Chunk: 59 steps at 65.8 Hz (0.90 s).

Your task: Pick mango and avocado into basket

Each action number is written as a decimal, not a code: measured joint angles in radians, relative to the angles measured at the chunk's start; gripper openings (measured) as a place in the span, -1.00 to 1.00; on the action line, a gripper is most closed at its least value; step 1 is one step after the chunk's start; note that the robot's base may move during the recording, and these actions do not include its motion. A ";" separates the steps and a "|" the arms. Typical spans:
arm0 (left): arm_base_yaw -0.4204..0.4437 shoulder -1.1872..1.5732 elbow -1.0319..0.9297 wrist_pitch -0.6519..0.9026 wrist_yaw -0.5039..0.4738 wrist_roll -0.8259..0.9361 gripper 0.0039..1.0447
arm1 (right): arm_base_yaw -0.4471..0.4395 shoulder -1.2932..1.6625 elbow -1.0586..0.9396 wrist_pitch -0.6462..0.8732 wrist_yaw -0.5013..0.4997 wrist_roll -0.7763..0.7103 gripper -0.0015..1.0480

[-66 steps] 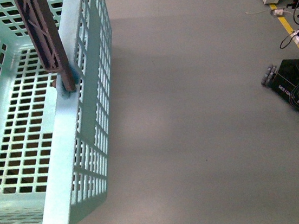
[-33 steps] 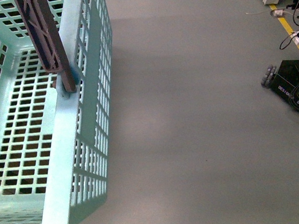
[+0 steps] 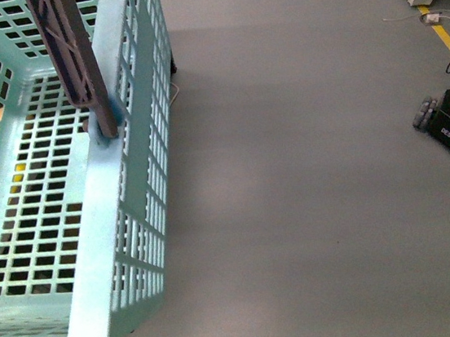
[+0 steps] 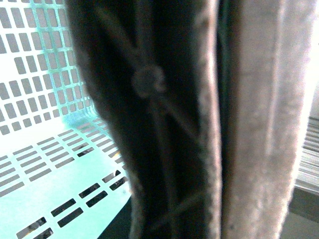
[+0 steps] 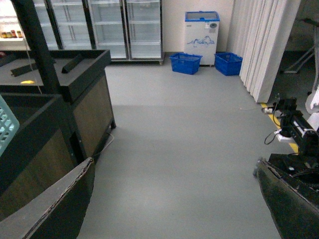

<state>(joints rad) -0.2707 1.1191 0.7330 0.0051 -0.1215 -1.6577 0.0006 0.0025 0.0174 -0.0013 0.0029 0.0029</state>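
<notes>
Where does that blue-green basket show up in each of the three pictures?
Front view: the basket fills the left side, brown handle upper left.
Left wrist view: basket wall behind the close-up handle.
Right wrist view: only a small aqua corner, beside the dark counter.
Shared landmark: the grey floor, front and right wrist.

Grey floor (image 5: 174,149), blue crates (image 5: 185,63) beside a white freezer (image 5: 202,32), dark stand (image 5: 75,84), corner of the basket (image 5: 6,127)

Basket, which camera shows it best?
The front view: the basket shows slotted floor, side wall and brown handle clearly. The left wrist view gives a blurred close-up of handle and mesh; the right wrist view only an aqua sliver.
</notes>
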 joint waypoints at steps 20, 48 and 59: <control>0.002 0.000 0.000 0.000 0.003 -0.001 -0.72 | 0.000 0.000 0.000 -0.001 -0.002 0.000 0.83; 0.002 0.000 0.000 0.000 0.003 0.000 -0.72 | 0.000 0.000 0.000 0.000 -0.002 0.000 0.83; 0.002 0.000 0.000 0.000 0.002 0.000 -0.72 | 0.000 0.000 0.000 -0.001 -0.002 0.000 0.83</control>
<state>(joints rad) -0.2684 1.1191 0.7334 0.0048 -0.1192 -1.6581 0.0010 0.0025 0.0174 -0.0021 0.0013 0.0029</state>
